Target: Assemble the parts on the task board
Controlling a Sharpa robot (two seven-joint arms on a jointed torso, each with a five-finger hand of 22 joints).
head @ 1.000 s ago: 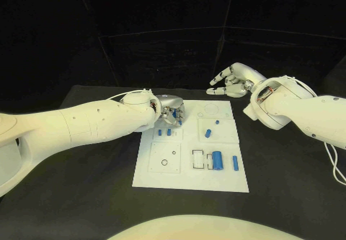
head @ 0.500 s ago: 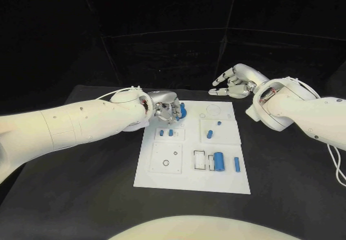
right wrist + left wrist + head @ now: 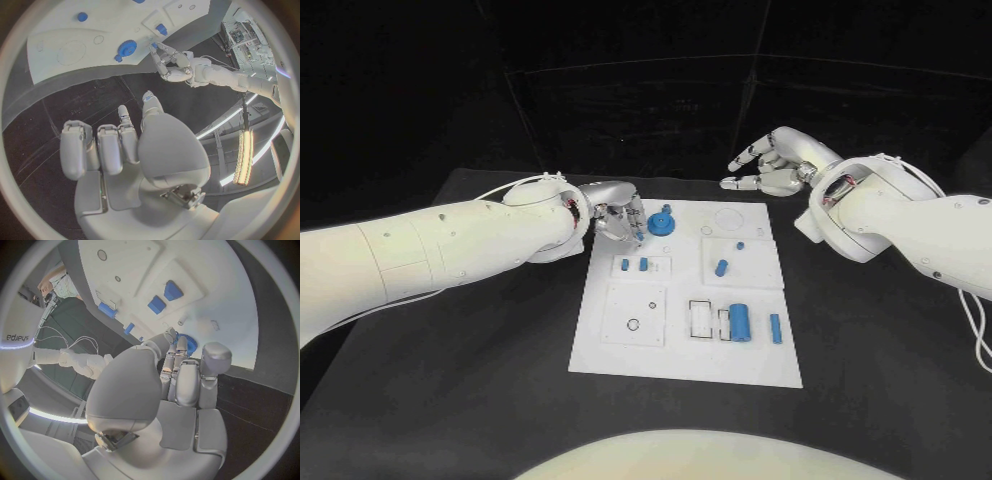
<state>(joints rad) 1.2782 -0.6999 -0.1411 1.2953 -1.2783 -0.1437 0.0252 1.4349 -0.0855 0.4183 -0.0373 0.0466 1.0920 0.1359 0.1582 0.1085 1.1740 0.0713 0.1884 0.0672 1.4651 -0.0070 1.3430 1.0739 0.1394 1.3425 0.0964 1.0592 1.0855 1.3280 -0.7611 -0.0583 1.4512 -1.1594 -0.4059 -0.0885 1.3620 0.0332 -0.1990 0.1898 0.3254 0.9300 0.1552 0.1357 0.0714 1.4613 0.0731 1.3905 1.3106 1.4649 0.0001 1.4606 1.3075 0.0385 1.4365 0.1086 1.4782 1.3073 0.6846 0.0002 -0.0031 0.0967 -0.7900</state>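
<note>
Since a second ago, when your left hand [image 3: 619,219] lay curled over a round blue part near the board's [image 3: 687,355] far edge, it has drawn back to the far-left corner, and that part [image 3: 659,220] now sits exposed on the board just right of its fingers. Half a second ago that part was against the fingers; now, from the head camera, it looks released or nearly so. You may judge this as one placement finishing at the far edge, with the other parts not yet seated: two small pieces [image 3: 633,265] left of centre, one slanted piece [image 3: 720,266] to their right, and a cylinder [image 3: 737,322] and a slim bar [image 3: 775,328] near the front right.

Your left wrist camera adds what the head camera lacks: the fingers [image 3: 177,354] are drawn together and reach to the round part [image 3: 186,344], so you cannot tell whether contact is fully broken.

Your right wrist camera shows your right hand [image 3: 112,145] empty, fingers loosely apart, above the dark table [image 3: 75,115] beyond the board's far edge. It also shows the round part [image 3: 127,49] from the far side, with your left hand [image 3: 172,65] beside it.
</note>
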